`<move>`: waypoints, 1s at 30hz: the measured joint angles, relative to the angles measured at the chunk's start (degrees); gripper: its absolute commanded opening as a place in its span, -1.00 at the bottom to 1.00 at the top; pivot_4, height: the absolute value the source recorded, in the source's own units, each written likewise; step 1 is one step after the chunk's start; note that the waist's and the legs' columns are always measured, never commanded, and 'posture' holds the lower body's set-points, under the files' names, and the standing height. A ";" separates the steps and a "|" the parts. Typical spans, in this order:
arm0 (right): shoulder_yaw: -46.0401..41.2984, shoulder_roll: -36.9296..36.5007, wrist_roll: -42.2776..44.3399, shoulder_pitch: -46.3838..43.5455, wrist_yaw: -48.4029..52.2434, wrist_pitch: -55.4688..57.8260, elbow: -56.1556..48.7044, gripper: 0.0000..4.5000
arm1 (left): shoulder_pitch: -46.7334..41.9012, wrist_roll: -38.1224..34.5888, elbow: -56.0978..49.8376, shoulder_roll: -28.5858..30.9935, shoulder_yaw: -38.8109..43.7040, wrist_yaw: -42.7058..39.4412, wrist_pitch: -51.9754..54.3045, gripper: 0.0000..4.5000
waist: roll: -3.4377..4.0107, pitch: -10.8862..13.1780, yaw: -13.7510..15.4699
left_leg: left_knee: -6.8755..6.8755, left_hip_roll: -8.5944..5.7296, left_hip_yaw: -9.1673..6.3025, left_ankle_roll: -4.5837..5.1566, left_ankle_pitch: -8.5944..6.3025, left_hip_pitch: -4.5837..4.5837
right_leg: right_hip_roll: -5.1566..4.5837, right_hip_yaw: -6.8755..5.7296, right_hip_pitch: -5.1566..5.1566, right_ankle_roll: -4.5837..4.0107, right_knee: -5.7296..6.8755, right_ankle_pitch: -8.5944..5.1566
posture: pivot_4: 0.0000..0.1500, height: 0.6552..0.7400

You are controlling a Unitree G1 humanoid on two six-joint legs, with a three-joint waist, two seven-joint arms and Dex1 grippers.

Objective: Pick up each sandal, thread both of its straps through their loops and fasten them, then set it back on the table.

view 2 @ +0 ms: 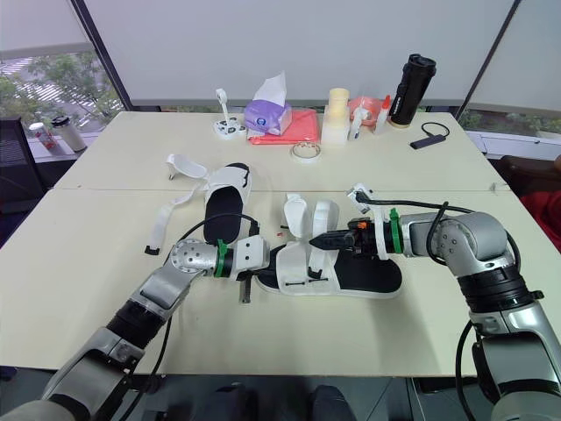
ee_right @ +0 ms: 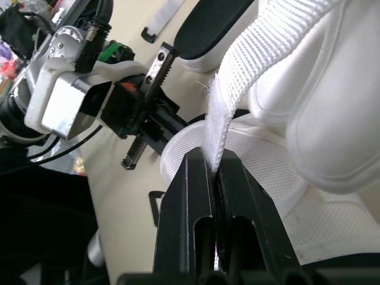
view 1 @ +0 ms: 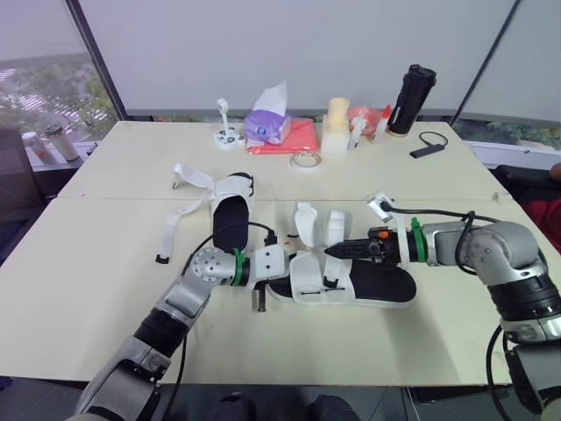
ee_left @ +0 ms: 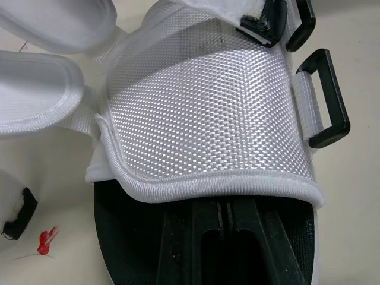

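Right hand (ee_right: 217,172) is pinched shut on a white woven strap (ee_right: 237,89) of the black-soled sandal (view 1: 386,285), which lies on the bench (view 1: 88,263) beneath it. Left hand (ee_left: 227,219) reaches under its glossy mesh flap (ee_left: 208,113); its grip cannot be told.

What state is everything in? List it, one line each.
near sandal: straps undone, flaps open
strap: pinched in the right gripper
loop: empty
far sandal: flat on table, straps loose
right gripper: shut on strap
left gripper: at the near sandal's front flap
bottle: upright, capped
tissue pack: one tissue sticking out
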 measured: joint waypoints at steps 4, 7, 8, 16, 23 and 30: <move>-2.03 0.00 0.31 -0.10 0.96 3.97 1.42 -0.99 | 0.15 0.00 -0.16 0.02 0.01 0.25 0.14 -1.00 | 0.00 0.00 -0.01 | -0.01 0.00 0.00 0.00 0.00 0.00 | -0.01 0.00 0.00 0.00 -0.01 0.00 | 1.00 1.00; -3.62 0.70 1.09 -0.54 1.02 7.49 3.28 -0.99 | 0.15 0.00 -0.16 0.00 0.00 0.31 0.14 -1.00 | 0.00 0.00 -0.02 | -0.01 0.00 0.00 0.00 0.00 0.00 | -0.03 0.00 -0.01 -0.01 -0.01 0.00 | 1.00 1.00; -3.68 0.75 1.06 -0.53 1.17 7.83 3.21 -0.99 | 0.15 0.00 -0.17 0.00 0.00 0.31 0.14 -1.00 | 0.00 0.00 0.00 | -0.02 0.00 0.00 0.00 0.00 -0.01 | -0.04 0.00 -0.02 -0.01 -0.02 0.00 | 1.00 1.00; -1.11 0.71 -3.87 4.24 2.29 3.14 -4.12 -0.99 | 0.09 0.00 -0.11 -0.20 -0.04 0.72 0.15 -1.00 | 0.01 -0.01 -0.11 | -0.07 0.00 0.00 0.00 0.00 -0.06 | -0.03 -0.02 -0.05 -0.01 -0.13 0.00 | 1.00 1.00; 2.49 -0.22 -11.61 8.14 4.68 -6.73 -11.63 -0.99 | 0.12 -0.01 -0.11 -0.19 0.08 0.89 1.00 -1.00 | 0.01 -0.01 -0.19 | -0.07 -0.01 -0.01 0.00 0.00 0.06 | 0.01 -0.04 0.08 -0.01 -0.14 0.02 | 1.00 1.00; 2.20 -0.62 -13.73 10.89 6.27 -10.13 -14.04 -0.61 | 0.09 -0.02 -0.08 -0.23 0.06 0.89 1.14 -1.00 | 0.01 -0.01 -0.17 | -0.07 -0.01 -0.01 0.00 0.00 0.09 | 0.01 -0.04 0.12 -0.01 -0.15 0.02 | 1.00 1.00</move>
